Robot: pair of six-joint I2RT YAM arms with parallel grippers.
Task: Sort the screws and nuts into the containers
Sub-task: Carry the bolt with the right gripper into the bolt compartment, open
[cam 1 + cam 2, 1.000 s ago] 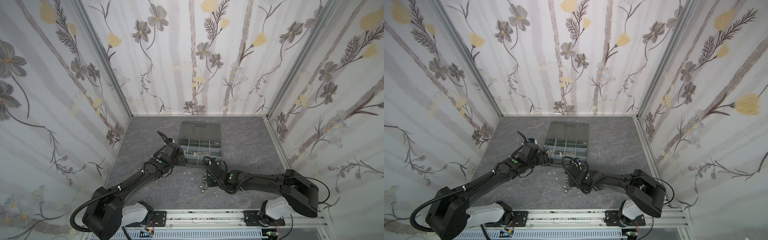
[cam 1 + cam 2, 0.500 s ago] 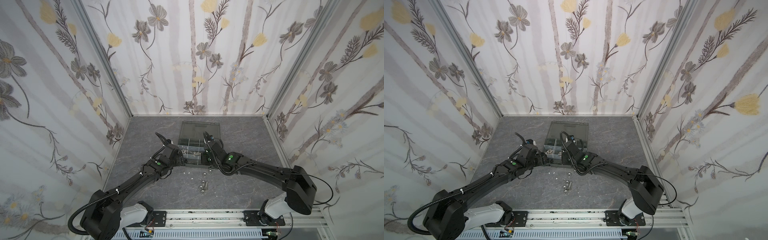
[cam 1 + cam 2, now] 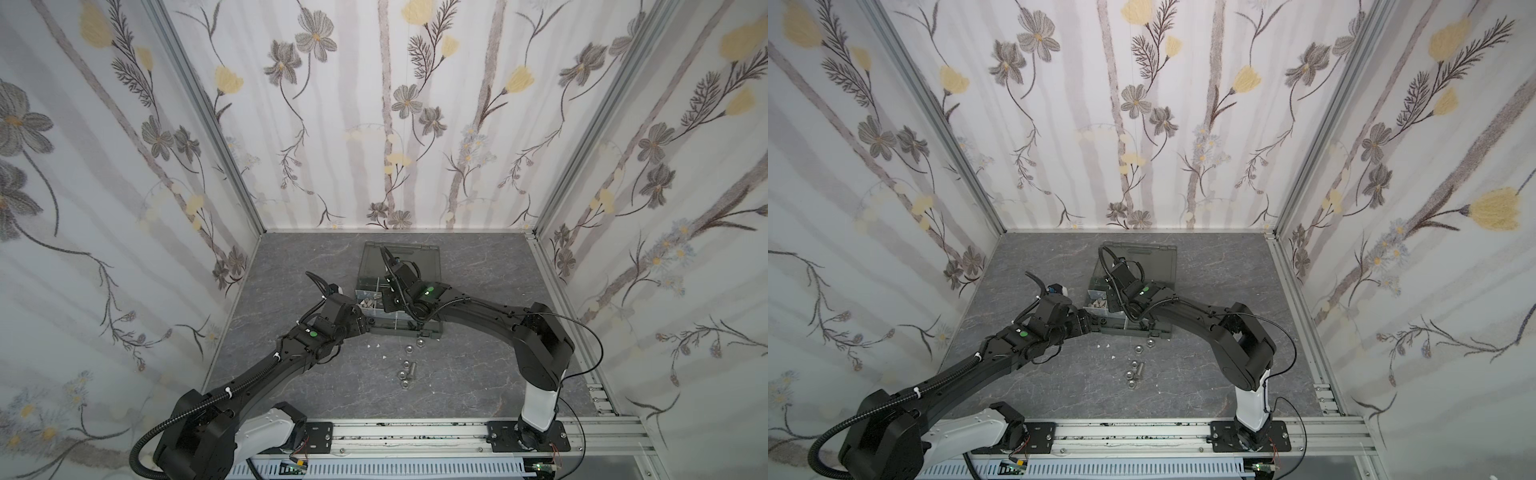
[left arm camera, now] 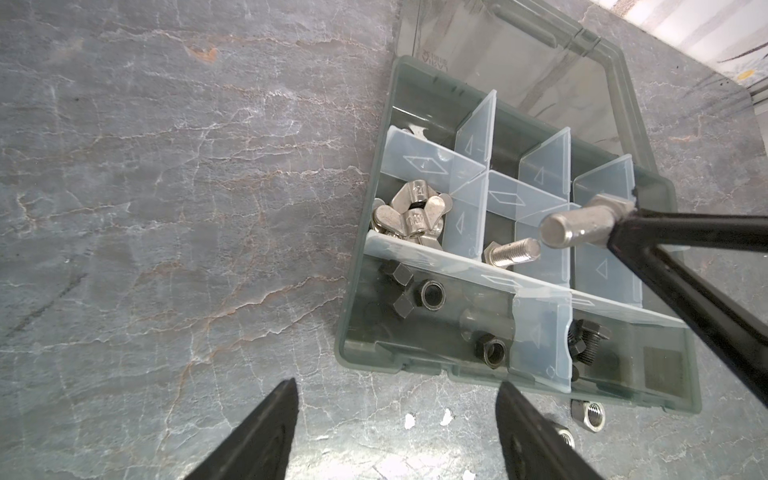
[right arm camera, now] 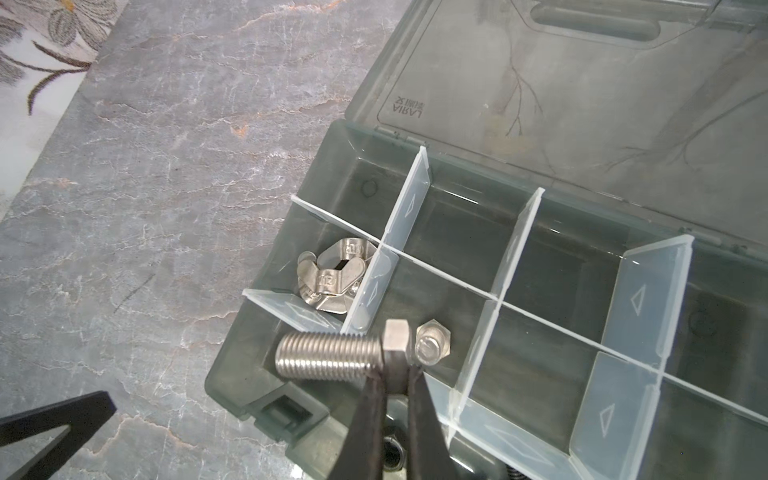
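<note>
Holding silver screw (image 5: pixel 328 355) by head: right gripper (image 5: pixel 395 368), jaws pinched shut. Shaft level, long axis crosswise to fingers, hanging over compartment (image 5: pixel 449 307) of case (image 5: pixel 249 386), second screw (image 5: pixel 432 340) lying inside. Beside case corner: left gripper (image 4: pixel 395 399), wide apart, empty. Drop likely straight down.

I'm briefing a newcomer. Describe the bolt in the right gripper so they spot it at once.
Find the open grey case toward the back of the table. Over it the right gripper pinches a silver bolt by its hex head, shaft sideways. The other silver bolt lies in a compartment; this one hangs in the air.
</note>
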